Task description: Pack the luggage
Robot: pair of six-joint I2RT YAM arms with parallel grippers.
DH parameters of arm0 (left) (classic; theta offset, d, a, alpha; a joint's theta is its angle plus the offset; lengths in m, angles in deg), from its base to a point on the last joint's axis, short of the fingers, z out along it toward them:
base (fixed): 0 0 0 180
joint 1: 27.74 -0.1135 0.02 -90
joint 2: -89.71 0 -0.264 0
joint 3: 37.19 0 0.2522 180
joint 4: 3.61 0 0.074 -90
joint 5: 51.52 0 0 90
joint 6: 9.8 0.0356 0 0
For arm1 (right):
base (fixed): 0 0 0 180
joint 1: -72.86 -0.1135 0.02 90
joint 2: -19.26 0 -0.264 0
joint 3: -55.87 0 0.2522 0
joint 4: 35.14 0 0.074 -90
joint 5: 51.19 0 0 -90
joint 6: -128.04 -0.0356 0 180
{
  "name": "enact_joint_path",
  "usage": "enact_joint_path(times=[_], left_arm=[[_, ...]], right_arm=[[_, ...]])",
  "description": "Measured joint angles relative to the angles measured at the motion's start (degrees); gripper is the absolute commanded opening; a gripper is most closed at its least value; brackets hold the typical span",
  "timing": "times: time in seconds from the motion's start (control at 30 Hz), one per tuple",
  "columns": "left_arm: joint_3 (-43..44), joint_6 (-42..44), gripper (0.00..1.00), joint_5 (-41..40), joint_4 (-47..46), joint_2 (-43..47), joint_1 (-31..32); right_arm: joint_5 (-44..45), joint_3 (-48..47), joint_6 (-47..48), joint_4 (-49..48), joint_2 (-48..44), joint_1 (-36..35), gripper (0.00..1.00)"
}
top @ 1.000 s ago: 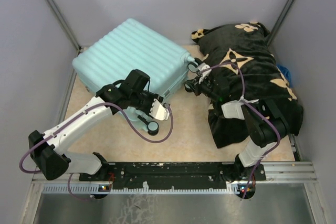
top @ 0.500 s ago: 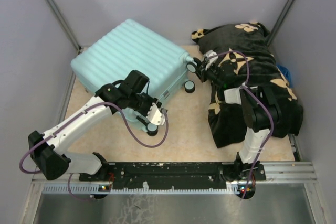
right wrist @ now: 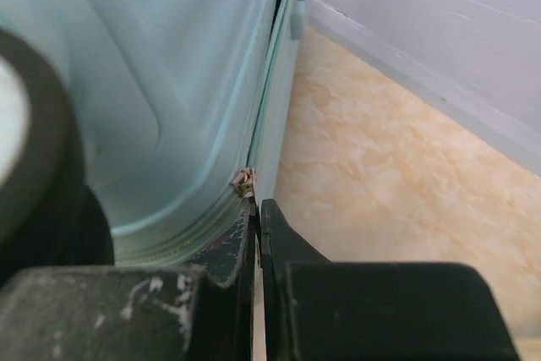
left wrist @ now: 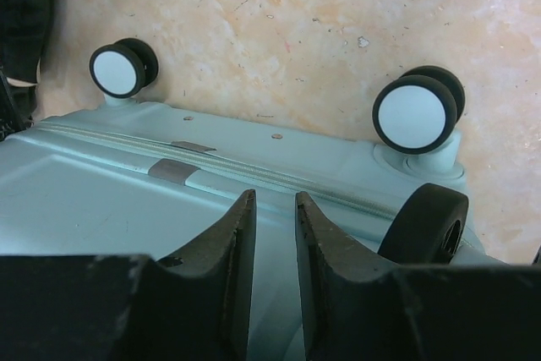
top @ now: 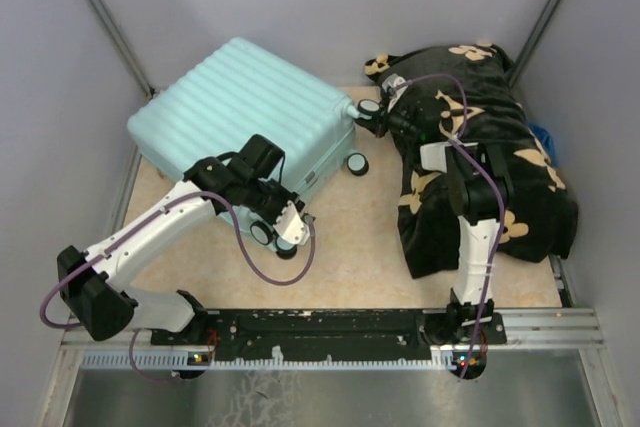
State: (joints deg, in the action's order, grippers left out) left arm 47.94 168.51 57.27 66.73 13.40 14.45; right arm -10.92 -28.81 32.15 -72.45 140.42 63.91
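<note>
The luggage (top: 250, 107), a pale mint ribbed suitcase, lies flat and closed at the back left. My left gripper (top: 293, 230) is at its near edge between two wheels; in the left wrist view (left wrist: 273, 196) the jaws are almost shut with a thin gap, most likely gripping the shell (left wrist: 101, 200). My right gripper (top: 383, 112) is at the suitcase's far right corner. In the right wrist view (right wrist: 258, 203) it is shut, with the zip pull (right wrist: 245, 179) at its tips on the zip seam of the shell (right wrist: 152, 82).
A black blanket with tan flower motifs (top: 480, 147) lies heaped on the right, under the right arm. Suitcase wheels (left wrist: 416, 113) stick out by the left gripper. A blue item (top: 545, 137) shows at the right wall. Grey walls close in the back and sides.
My right gripper has moved away from me along the suitcase's right edge to the far corner. The suitcase has shifted slightly left, and my left gripper has moved slightly nearer with it.
</note>
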Motion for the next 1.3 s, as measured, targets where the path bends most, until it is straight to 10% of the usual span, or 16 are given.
enact_joint_path(times=[0.33, 0.63, 0.9, 1.3], left_arm=[[1.79, -3.80, 0.45, 3.08, 0.81, -0.81, -2.56], [9.60, -25.07, 0.94, 13.94, -3.41, 0.52, -15.50], [9.57, -53.77, 0.96, 14.03, -18.23, 3.58, -35.82], [4.57, -90.03, 0.92, 10.99, -24.39, 6.12, -61.51]], right_arm=[[-0.28, -6.62, -4.57, -2.49, 5.46, -2.69, 0.03], [5.60, -7.98, -8.26, -1.88, 5.99, -3.13, 0.53], [5.97, -8.83, -6.86, -1.25, 5.99, -2.93, 0.84], [6.16, -10.47, -4.94, -0.72, 5.97, -2.99, 0.90]])
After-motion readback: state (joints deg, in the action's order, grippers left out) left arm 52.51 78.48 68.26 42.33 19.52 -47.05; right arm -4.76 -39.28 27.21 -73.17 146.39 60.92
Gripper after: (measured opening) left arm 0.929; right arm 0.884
